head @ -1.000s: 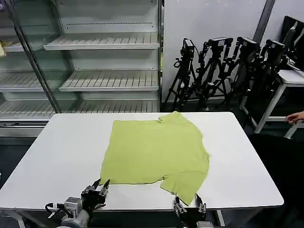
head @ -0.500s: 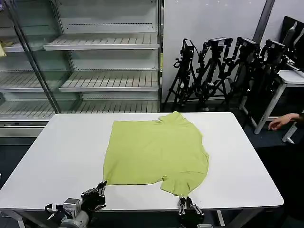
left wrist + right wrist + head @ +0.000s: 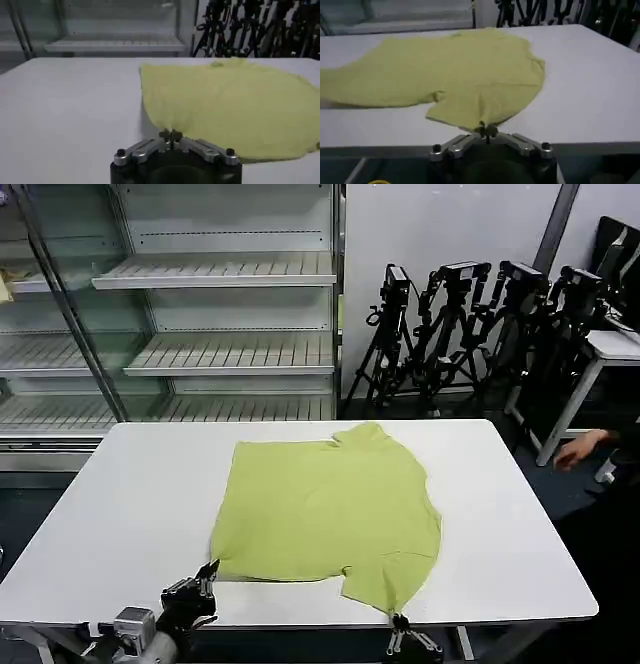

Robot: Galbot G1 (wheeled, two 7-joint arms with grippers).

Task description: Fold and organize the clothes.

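A lime-green T-shirt (image 3: 330, 504) lies spread flat and plain side up on the white table (image 3: 130, 504), its collar toward the right. My left gripper (image 3: 207, 574) is at the near edge and is shut on the shirt's near left hem corner (image 3: 170, 134). My right gripper (image 3: 403, 626) hangs just off the table's near edge, shut on the tip of the near right sleeve (image 3: 487, 130). From both wrist views the shirt (image 3: 225, 105) (image 3: 470, 70) stretches away from the pinched jaws.
Glass-fronted shelving (image 3: 200, 314) stands behind the table. A cluster of black tripods (image 3: 470, 334) is at the back right, beside another white table (image 3: 610, 349). Bare tabletop lies to the left and right of the shirt.
Both grippers went from open to shut on the shirt's near edge, then drew back toward me. The near hem corner and sleeve shifted slightly toward the table's near edge.
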